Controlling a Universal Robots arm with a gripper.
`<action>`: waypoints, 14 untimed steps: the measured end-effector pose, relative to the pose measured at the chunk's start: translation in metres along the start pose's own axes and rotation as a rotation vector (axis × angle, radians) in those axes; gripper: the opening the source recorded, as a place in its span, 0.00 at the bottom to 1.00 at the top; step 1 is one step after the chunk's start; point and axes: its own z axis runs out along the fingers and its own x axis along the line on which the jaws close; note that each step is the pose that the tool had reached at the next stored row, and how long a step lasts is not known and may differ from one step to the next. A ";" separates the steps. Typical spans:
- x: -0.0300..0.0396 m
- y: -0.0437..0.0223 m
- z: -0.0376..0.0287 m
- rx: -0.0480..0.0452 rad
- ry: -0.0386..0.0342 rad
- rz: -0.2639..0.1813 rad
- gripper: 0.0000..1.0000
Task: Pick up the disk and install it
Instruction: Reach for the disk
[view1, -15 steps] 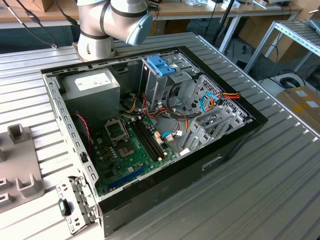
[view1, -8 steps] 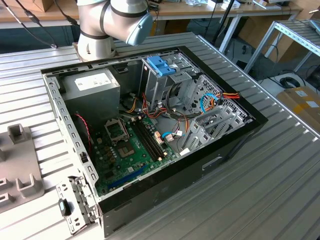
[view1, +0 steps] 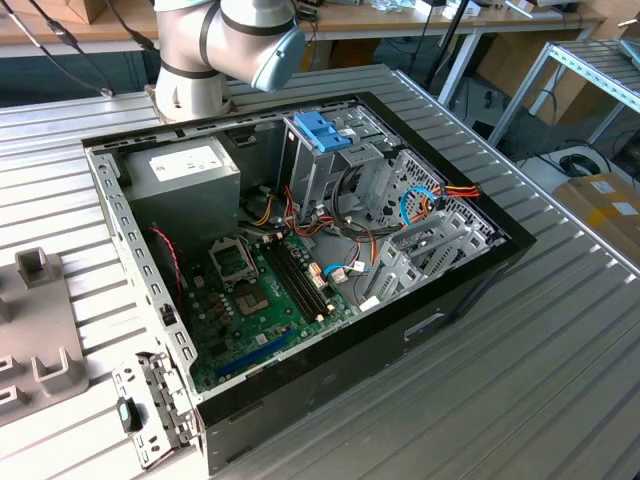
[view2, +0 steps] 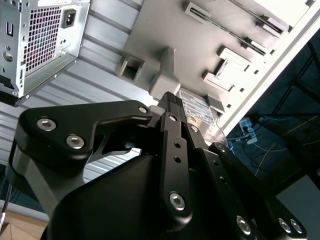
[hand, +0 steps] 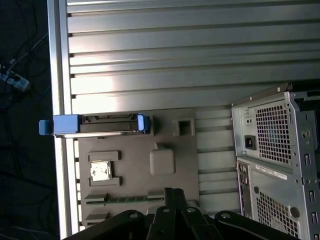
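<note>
One disk (hand: 95, 125) is standing on edge in the grey fixture plate (hand: 132, 147) (right at the table (hand: 150, 50) rim). My gripper (hand: 173, 191) is hovering above that plate, fingers pressed together on nothing, with the computer case (hand: 275, 160) nearby.

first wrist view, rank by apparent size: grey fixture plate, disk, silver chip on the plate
1. grey fixture plate
2. disk, seen edge-on, so just a long thin strip
3. silver chip, clearly smallest

The power supply (view1: 188, 160) and the disk (view2: 199, 114) bear white labels, seemingly too fine to read.
</note>
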 end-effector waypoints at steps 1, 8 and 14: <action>0.0004 0.0000 -0.0001 0.0001 0.0001 0.000 0.10; 0.0039 -0.0003 -0.0001 0.0001 0.0001 0.000 0.10; 0.0072 -0.0005 -0.0002 0.0002 0.0000 0.000 0.10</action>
